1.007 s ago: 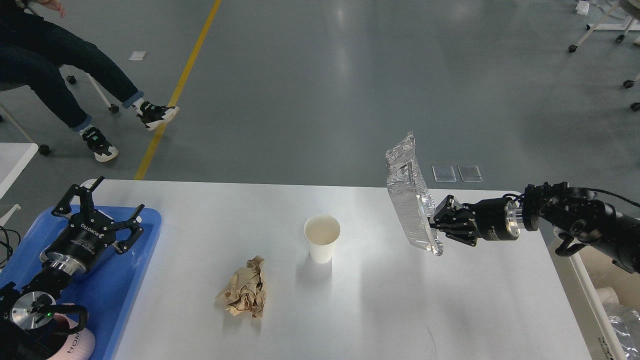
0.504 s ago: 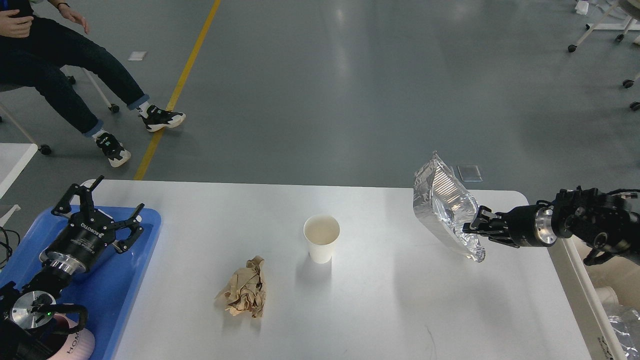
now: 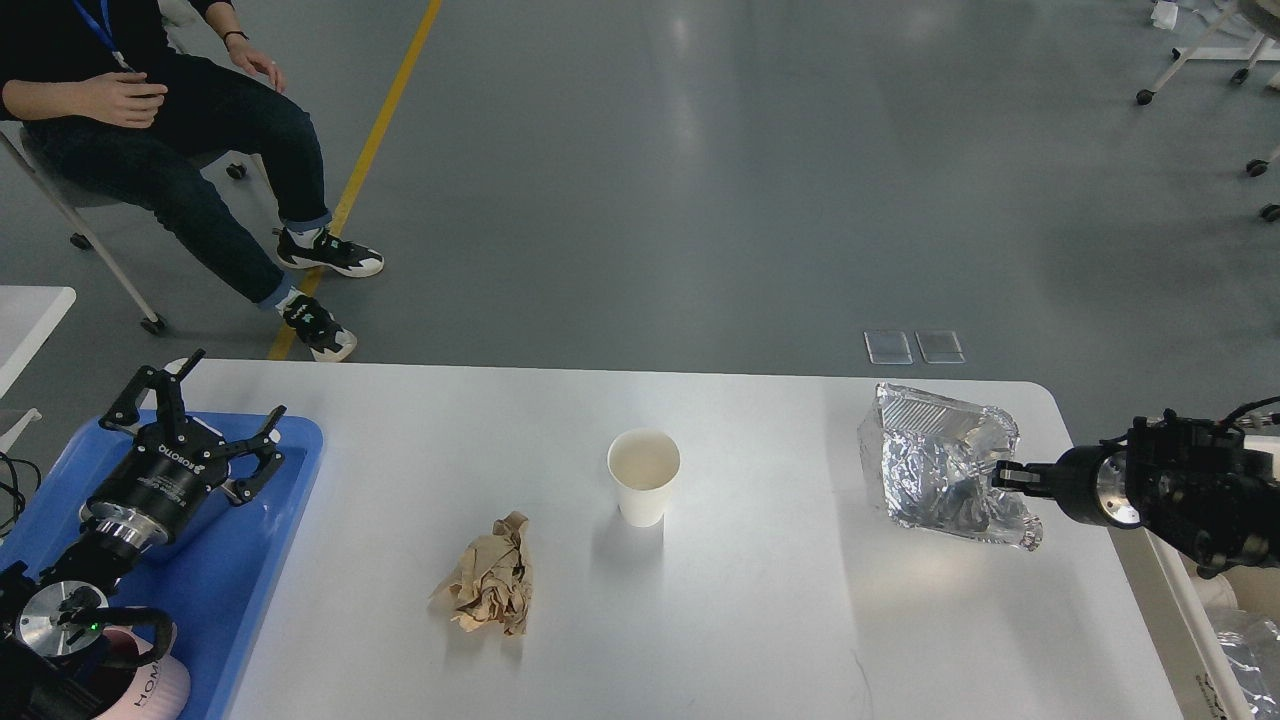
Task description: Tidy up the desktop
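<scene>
Right gripper (image 3: 1012, 478) at right edge of frame, pinched on right rim of crumpled foil tray (image 3: 940, 468) over right end of desktop (image 3: 760, 620). Bin (image 3: 1235, 630) lower right, nearest. Left gripper (image 3: 190, 420) spread, empty, over blue tray (image 3: 255, 560) at left. Cup (image 3: 643, 475), paper wad (image 3: 488, 588) mid-frame.

Our right gripper's (image 3: 1010, 477) fingertips were pinching the crumpled silver foil tray (image 3: 940, 465); the seated person's (image 3: 150, 120) head was cut off.
</scene>
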Robot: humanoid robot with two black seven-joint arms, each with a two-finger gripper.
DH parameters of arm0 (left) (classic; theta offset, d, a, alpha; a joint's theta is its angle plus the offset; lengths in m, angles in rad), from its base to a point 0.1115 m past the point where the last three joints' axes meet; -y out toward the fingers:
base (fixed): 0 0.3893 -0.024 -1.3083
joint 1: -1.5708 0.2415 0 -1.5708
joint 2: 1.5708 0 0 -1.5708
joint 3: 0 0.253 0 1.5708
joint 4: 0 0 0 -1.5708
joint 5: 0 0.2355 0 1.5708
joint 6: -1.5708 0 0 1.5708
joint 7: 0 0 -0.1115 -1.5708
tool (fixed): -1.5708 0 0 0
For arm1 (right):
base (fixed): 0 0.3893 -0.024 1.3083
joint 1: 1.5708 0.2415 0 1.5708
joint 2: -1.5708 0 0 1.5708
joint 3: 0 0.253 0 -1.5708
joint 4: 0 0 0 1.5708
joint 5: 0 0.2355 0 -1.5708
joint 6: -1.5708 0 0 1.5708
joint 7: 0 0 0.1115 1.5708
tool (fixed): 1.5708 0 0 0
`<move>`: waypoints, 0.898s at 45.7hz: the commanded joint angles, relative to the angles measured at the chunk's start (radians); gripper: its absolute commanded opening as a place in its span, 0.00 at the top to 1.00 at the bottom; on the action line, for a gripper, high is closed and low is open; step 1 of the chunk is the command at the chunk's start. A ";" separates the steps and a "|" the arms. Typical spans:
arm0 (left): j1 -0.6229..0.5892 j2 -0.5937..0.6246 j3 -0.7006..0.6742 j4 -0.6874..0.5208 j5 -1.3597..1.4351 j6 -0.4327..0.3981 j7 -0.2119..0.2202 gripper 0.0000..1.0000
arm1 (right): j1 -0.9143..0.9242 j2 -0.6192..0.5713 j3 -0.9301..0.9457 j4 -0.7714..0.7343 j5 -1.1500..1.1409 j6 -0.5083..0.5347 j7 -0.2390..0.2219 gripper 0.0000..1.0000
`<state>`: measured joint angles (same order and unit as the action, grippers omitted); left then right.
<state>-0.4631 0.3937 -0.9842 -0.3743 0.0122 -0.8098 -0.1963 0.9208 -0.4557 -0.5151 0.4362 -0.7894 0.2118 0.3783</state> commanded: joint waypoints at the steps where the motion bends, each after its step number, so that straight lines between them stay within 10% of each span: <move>1: 0.000 0.002 -0.001 0.000 0.000 0.001 0.000 0.03 | 0.000 -0.001 -0.006 -0.016 -0.057 -0.061 -0.004 1.00; 41: -0.003 0.007 -0.001 0.000 -0.001 0.001 0.000 0.03 | 0.001 -0.021 -0.079 -0.066 -0.286 -0.101 -0.018 1.00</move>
<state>-0.4662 0.4003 -0.9840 -0.3735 0.0122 -0.8072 -0.1963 0.9205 -0.4752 -0.5949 0.3695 -1.0776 0.1125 0.3590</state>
